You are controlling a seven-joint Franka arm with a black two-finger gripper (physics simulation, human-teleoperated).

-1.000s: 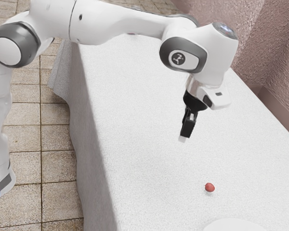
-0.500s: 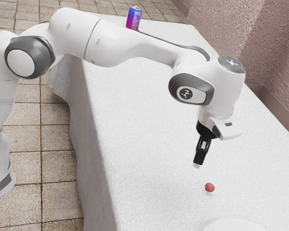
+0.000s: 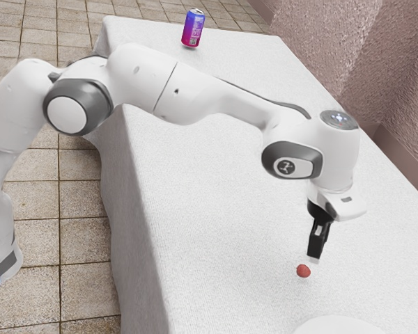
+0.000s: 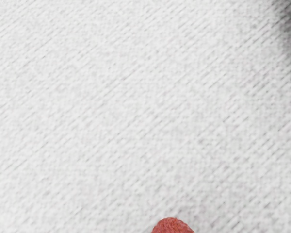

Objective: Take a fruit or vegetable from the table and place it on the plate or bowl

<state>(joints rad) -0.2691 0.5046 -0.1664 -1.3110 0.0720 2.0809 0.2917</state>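
A small red fruit, like a strawberry, lies on the white tablecloth near the table's front. My gripper hangs just above it, slightly toward the exterior view's right, pointing down, open, with nothing held. The rim of a white plate shows at the lower edge, in front of the fruit. In the wrist view the red fruit sits right under my hand on the bare cloth.
A purple and blue drink can stands at the far end of the long white table. The table's edge drops to a tiled floor on the exterior view's left. A pink wall runs along the right.
My arm has stretched forward and down over the last second. The gripper went from mid-table height to just above the red fruit. The fruit has not moved.
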